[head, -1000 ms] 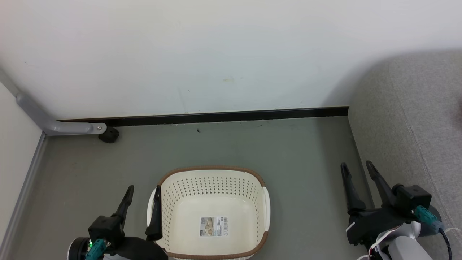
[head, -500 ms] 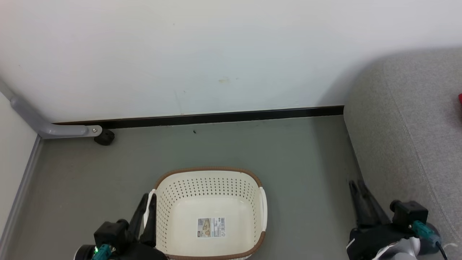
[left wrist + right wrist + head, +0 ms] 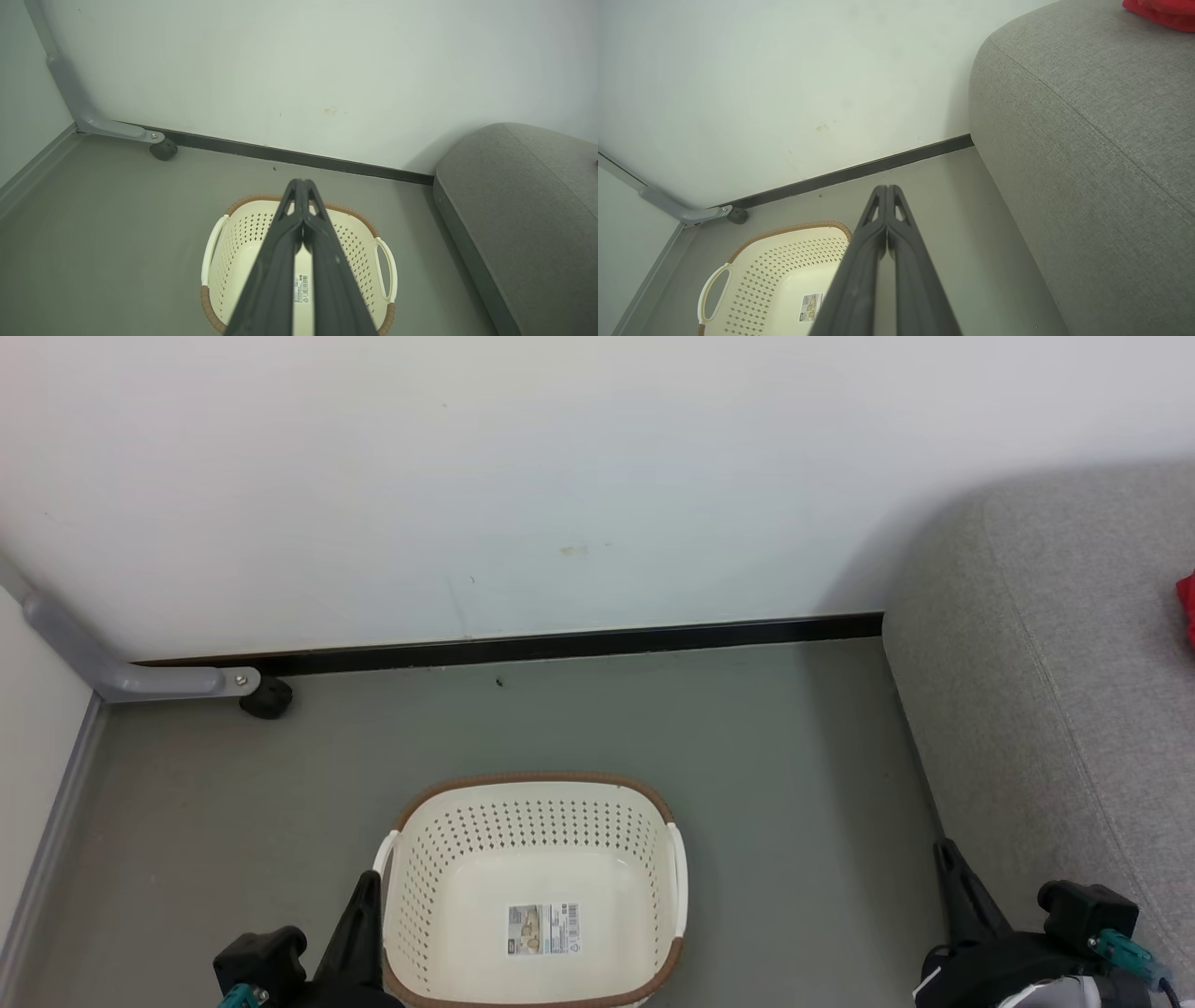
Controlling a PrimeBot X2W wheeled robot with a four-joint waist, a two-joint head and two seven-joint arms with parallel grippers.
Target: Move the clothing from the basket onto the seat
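Your left claw [image 3: 367, 887] is pinched closed on nothing at the 8 o'clock rim of the basket [image 3: 534, 778]; your right claw [image 3: 946, 851], equally closed and empty, sits at its 3 o'clock beside the sofa [image 3: 1046, 691]. The basket holds only its label [image 3: 543, 929] and red clothing [image 3: 1187, 607] lies on the sofa at 2 o'clock, so the transfer looks finished and you need only park both arms.

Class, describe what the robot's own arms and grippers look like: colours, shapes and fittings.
The left gripper and the right gripper each have two long, matte dark-grey fingers. The fingers taper to slim tips, with small triangular cut-outs near the ends. Each gripper sits on a blocky black mount carrying a teal connector. The right forearm is pale.
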